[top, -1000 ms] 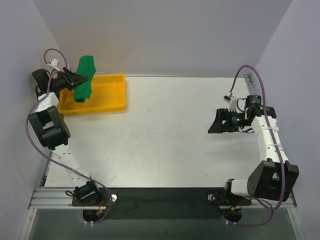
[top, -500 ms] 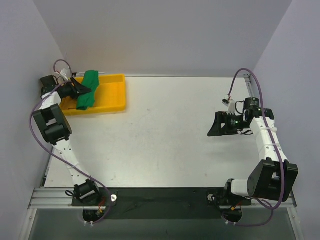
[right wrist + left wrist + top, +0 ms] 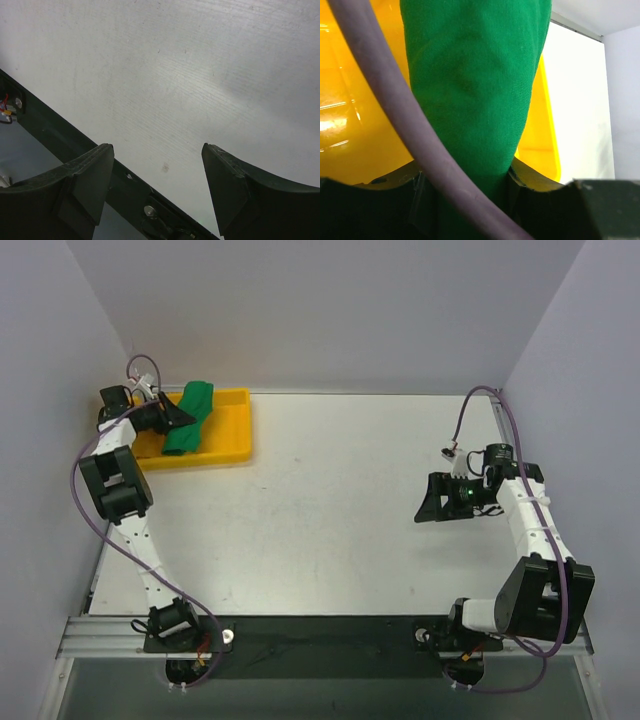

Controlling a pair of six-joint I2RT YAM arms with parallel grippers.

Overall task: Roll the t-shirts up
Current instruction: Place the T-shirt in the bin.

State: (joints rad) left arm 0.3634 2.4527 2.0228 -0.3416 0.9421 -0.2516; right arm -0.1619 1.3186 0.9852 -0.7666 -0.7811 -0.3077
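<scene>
A bright green t-shirt (image 3: pixel 190 417), rolled into a bundle, hangs over the yellow tray (image 3: pixel 228 440) at the table's far left. My left gripper (image 3: pixel 178 416) is shut on the t-shirt. In the left wrist view the green fabric (image 3: pixel 475 85) fills the middle, pinched between the dark jaws at the bottom, with the tray (image 3: pixel 540 140) behind it. A purple cable (image 3: pixel 395 115) crosses in front. My right gripper (image 3: pixel 428 502) is open and empty above the bare table at the right; in the right wrist view its gap (image 3: pixel 157 170) holds nothing.
The white table (image 3: pixel 330 510) spreads between the two arms. The grey back wall stands right behind the tray. The black front rail (image 3: pixel 55 140) of the table shows under the right gripper's fingers.
My left gripper has swung right and lower with the green t-shirt, bringing it down over the tray. My right gripper has shifted slightly down and left, still open.
</scene>
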